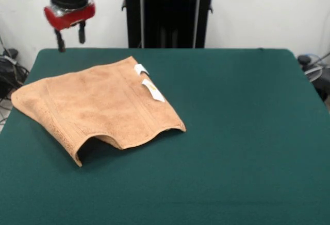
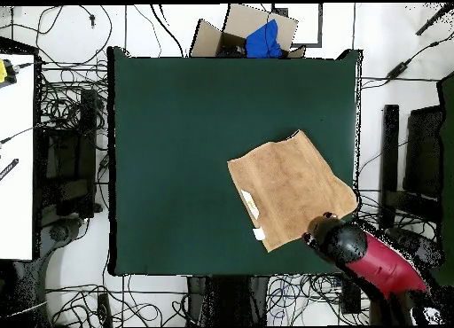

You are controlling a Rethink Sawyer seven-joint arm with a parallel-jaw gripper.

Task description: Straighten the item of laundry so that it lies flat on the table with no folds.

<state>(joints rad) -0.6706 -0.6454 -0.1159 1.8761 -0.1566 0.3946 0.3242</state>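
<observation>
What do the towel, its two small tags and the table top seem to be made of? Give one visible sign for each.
Towel: likely cotton terry, with a matte, fuzzy pile and woven bands.
Tags: probably thin woven or printed fabric labels, white, smooth and flat.
Table top: a felt-like cloth, dark green, even and without shine.

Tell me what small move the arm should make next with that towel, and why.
Probably lower the gripper toward the towel corner nearest it. The gripper hangs open and empty above the towel's far edge. The towel looks doubled over, with its front edge arched up off the felt and its white tags on top, so a corner must be gripped before it can be spread flat.
</observation>
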